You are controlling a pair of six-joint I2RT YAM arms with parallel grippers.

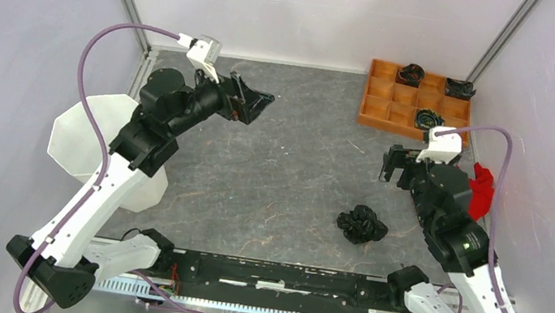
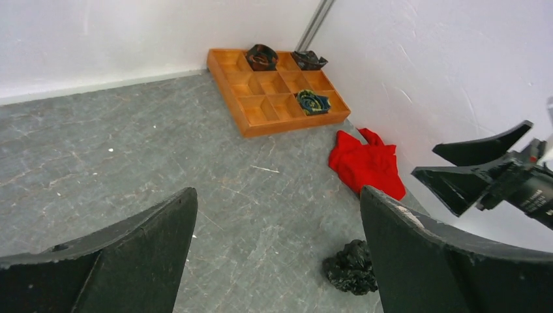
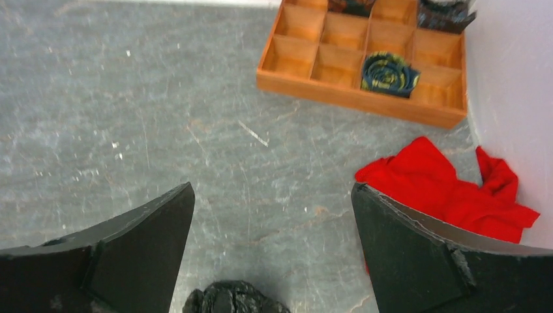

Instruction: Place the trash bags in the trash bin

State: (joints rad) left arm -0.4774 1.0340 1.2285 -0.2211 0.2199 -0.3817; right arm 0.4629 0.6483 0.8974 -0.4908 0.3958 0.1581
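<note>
the trash bag [image 1: 361,224] lies crumpled into a small black glossy wad on the grey desk [image 1: 288,174], toward the near right, just beside the right arm [image 1: 455,239] and well apart from the trash bin [image 1: 84,142]. the bin sits at the desk's left edge. the left arm [image 1: 111,182] crosses over it and hides part of its rim and side. whether it stands upright or is tipped cannot be told from above.

the left hand [image 2: 277,194] is raised over the far left part of the desk, released, its two fingers spread wide with nothing between them. its camera looks across the desk to the bag, which is low in that view near the right finger. the right hand [image 3: 272,190] is also released, fingers wide apart and grasping nothing. it hangs above the desk on the far side of the bag, which shows only at the bottom edge of its own view, between the two fingers but not touching either.

a red cloth [image 3: 450,192] lies bunched against the right wall [image 2: 456,65], just beside the right arm and near the bag, though apart from it. beyond the cloth, in the far right corner, an orange tray [image 1: 381,97] holds dark coiled items [image 3: 390,73] in three of its compartments.
</note>
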